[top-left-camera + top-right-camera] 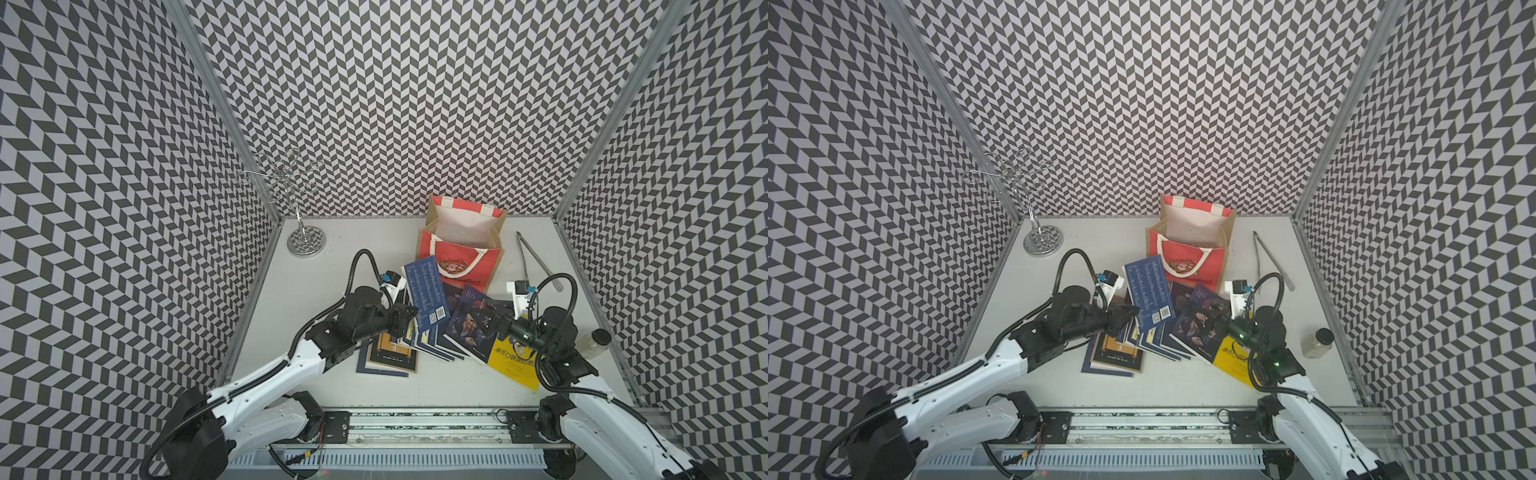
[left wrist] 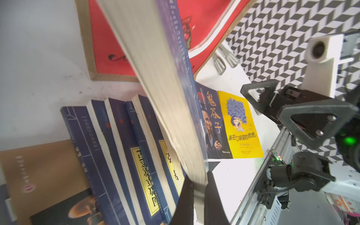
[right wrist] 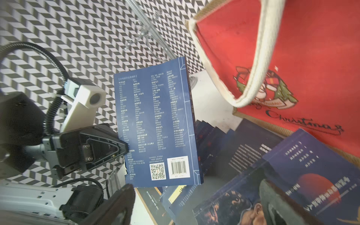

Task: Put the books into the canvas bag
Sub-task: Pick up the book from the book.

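- Left pincer (image 1: pixel 410 312): clamped together on the left edge of 1 navy book (image 1: pixel 426 291). The book is held up tilted above the pile, its back cover with the barcode facing up.
- Canvas bag (image 1: pixel 457 266): upright at the far side of the desk (image 1: pixel 311 299), mouth open, red Santa front turned toward my arms. The held book's top corner sits just beside that front.
- Right pincer (image 1: pixel 500 322): fingers wide apart, nothing between them, hovering over the dark portrait book (image 1: pixel 471 328).
- Books on the desk, in front of the bag:
  - A fanned row of navy books (image 1: pixel 436 345), some with yellow labels, lies under the held one.
  - I see 1 tan-and-black book (image 1: pixel 392 357) at the left end.
  - The portrait book overlaps 1 yellow book (image 1: pixel 511 365) at the right end.
- Other items:
  - The wire stand (image 1: pixel 305 241) is in the far left corner.
  - The metal tongs (image 1: pixel 525 257) lie right of the bag.
  - The lidded jar (image 1: pixel 592 343) is near the right edge.
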Robot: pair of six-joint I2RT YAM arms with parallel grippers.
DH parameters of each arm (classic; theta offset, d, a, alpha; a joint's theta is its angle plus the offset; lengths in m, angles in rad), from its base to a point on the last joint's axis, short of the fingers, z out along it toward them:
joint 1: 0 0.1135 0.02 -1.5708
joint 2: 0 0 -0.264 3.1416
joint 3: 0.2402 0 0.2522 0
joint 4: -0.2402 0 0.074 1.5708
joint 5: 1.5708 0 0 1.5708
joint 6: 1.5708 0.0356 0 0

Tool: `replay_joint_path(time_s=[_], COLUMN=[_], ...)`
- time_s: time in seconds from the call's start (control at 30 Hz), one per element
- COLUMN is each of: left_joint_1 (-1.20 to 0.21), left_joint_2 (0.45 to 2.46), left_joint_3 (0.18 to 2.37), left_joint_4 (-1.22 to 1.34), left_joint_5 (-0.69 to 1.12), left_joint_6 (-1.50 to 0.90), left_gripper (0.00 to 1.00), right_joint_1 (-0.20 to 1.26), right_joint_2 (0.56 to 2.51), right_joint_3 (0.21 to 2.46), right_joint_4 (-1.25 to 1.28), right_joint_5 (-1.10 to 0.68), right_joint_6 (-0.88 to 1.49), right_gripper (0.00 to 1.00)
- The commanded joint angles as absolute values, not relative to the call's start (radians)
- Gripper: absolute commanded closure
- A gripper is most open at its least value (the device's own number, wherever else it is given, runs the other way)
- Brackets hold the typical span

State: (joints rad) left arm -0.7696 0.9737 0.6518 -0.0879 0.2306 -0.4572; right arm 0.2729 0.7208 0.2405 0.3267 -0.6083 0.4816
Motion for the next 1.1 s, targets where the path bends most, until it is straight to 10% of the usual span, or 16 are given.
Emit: replay_joint_path(time_s=[0.0,1.07], left_joint_1=[-0.764,-0.760], left_joint_2=[0.861,0.683], left_joint_3=[0.650,0.755], left_joint_4=[-0.071,-0.108], left_joint_5=[0.301,0.471], left_joint_6=[-0.323,-0.116], left_gripper=[1.00,1.00], right_joint_1=[0.278,0.480], right_joint_2=[0.719,0.758], right_joint_3=[0.231,0.388], right_joint_4=[0.500,0.555], right_joint_5=[-0.681,-0.799], right_joint_6=[0.506,0.401], right_gripper=[0.01,0.01])
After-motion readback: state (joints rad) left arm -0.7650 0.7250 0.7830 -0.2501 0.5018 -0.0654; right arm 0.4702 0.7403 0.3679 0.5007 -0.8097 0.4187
